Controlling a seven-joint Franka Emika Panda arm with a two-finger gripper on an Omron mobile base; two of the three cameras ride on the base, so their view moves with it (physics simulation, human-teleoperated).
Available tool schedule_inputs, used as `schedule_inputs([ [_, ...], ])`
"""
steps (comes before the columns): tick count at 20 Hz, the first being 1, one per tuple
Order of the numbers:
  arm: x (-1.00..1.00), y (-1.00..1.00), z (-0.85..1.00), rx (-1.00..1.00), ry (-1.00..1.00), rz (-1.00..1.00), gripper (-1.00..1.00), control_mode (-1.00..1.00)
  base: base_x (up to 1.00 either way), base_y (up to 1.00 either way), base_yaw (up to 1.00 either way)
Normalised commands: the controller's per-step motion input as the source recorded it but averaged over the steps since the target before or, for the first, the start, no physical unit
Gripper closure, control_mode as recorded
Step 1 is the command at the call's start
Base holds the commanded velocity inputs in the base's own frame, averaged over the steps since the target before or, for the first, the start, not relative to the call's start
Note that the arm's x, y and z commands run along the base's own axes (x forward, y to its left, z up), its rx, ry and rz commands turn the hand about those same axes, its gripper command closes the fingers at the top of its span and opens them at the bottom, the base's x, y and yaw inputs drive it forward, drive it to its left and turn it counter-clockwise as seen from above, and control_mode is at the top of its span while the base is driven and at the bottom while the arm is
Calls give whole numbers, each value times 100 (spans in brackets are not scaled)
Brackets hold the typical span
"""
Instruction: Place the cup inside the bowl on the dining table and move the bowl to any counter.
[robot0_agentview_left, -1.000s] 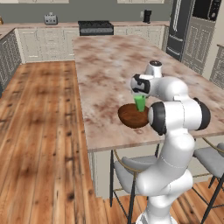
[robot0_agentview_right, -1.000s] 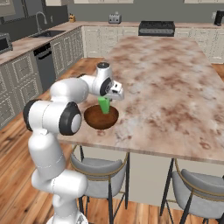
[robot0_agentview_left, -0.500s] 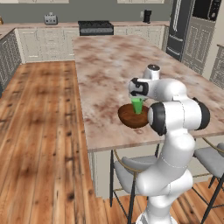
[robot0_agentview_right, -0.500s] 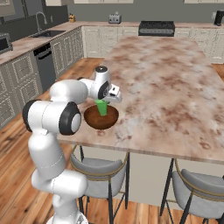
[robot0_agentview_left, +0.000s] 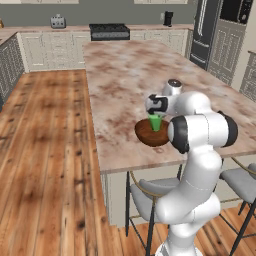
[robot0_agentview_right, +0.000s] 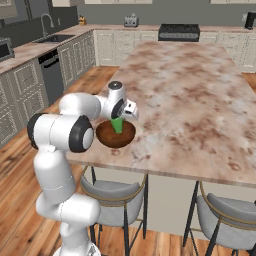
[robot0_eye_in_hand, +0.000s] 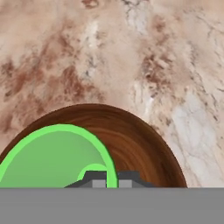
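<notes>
Cup (robot0_agentview_left: 155, 122): one, bright green, smooth, tapered, no handle, held upright by its rim in the claw (robot0_agentview_right: 119, 120), low over the bowl's hollow; from the hand view, thin green rim (robot0_eye_in_hand: 105, 153) pinched between two dark fingertips (robot0_eye_in_hand: 97, 178). Contact between cup base and bowl: cannot tell.

Bowl (robot0_agentview_left: 150, 135): one, round, wide and shallow, dark reddish-brown with fine ring grain like turned wood, resting on the surface (robot0_agentview_left: 125, 75) close to its near edge, just in front of the stools.

Surface: long rectangle, beige-brown marbled stone with rusty patches and pale veins, over pale panelled sides.

Stools: two in the right base view (robot0_agentview_right: 112, 197) (robot0_agentview_right: 225, 220), grey padded seats, thin metal legs.

Floor (robot0_agentview_left: 45, 150): warm wooden planks.

Readable writing or brand marks: none seen.
</notes>
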Motion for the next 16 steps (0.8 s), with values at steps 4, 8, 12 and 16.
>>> schedule_inputs([
  [4,0,5,-20,2,-8,0,100,-100,0,0,0],
  [8,0,4,-11,2,-3,0,100,-100,0,0,0],
  [12,0,4,-11,0,0,0,100,-100,0,0,0],
  [16,0,0,-11,0,0,0,100,-100,0,0,0],
])
